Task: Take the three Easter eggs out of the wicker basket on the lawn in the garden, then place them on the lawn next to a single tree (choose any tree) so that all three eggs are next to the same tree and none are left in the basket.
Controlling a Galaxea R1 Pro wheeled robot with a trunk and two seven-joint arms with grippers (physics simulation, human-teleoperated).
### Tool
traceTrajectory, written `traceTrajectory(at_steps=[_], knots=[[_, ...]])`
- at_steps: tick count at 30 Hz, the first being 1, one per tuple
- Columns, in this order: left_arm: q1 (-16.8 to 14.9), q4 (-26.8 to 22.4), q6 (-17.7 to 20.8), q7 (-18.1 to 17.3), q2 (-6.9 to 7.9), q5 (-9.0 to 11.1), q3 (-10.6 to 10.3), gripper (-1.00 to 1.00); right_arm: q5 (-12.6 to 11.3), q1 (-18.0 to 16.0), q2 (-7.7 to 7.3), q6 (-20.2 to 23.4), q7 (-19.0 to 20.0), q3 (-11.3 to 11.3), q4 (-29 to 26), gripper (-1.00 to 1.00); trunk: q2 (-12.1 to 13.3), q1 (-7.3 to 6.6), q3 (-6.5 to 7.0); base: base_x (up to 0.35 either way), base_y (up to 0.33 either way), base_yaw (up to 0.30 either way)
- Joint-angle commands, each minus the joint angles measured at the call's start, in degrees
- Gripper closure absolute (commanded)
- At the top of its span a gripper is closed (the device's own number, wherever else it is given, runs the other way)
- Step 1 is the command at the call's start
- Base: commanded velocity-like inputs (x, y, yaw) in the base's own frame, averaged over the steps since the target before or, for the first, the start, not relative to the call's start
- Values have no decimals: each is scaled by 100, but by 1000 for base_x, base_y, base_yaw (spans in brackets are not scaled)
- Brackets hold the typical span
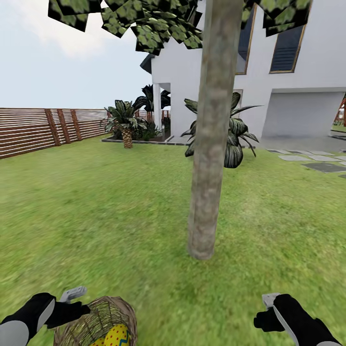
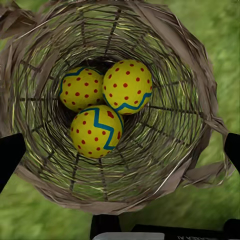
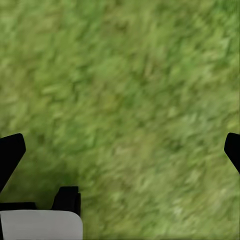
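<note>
- The tree (image 1: 207,158) stands at the centre of the head view, its grey-brown mottled trunk rising from the lawn (image 1: 96,206) a little below mid-frame and running up past the top edge; flat green leaves (image 1: 144,24) spread across the upper left and upper right of that frame.
- The wicker basket (image 1: 98,323) sits at the lower left of the head view, cut by the bottom edge, tilted so its mouth faces the camera; two yellow eggs with red dots (image 1: 117,335) show inside it.
- In the left wrist view the basket's rim (image 2: 197,80) rings the frame and the three Easter eggs (image 2: 96,131) lie together at its bottom, touching one another; one egg sits at centre left (image 2: 81,88), one at upper centre (image 2: 127,86), and the third just below them; each is yellow with a blue zigzag and red dots.
- The left gripper (image 1: 67,305) is at the lower left of the head view, just beside the basket's rim; in its wrist view the dark fingertips (image 2: 10,155) stand wide apart at the frame's two side edges, so it is spread open, with the basket mouth between them and nothing gripped.
- The right gripper (image 1: 265,315) is at the lower right of the head view, well apart from the basket; in its wrist view the fingertips (image 3: 10,155) stand wide apart over bare grass (image 3: 130,100); open, holding nothing.
- Further back in the head view: a wooden slat fence (image 1: 38,129) at middle left; a short palm (image 1: 126,122) and a broad-leaved plant (image 1: 235,137) near mid-frame; a white house (image 1: 288,96) at upper right; paving slabs (image 1: 317,161) at the right edge.
</note>
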Motion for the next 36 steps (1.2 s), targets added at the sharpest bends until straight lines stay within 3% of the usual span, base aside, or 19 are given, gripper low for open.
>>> traceTrajectory(at_steps=[1,8,36], knots=[[-3,-9,30,-36,-8,-53,43,-100,1,-3,-6,27,13,29,-9,-100,-4,0,-7,0,51,0],[-2,-7,30,-36,-77,-57,43,-100,0,-3,-7,28,13,30,-10,-100,-4,0,-7,0,12,0],[-6,-9,21,-34,-84,-47,52,-100,0,-4,25,21,11,33,10,-100,-4,0,-7,0,0,0]])
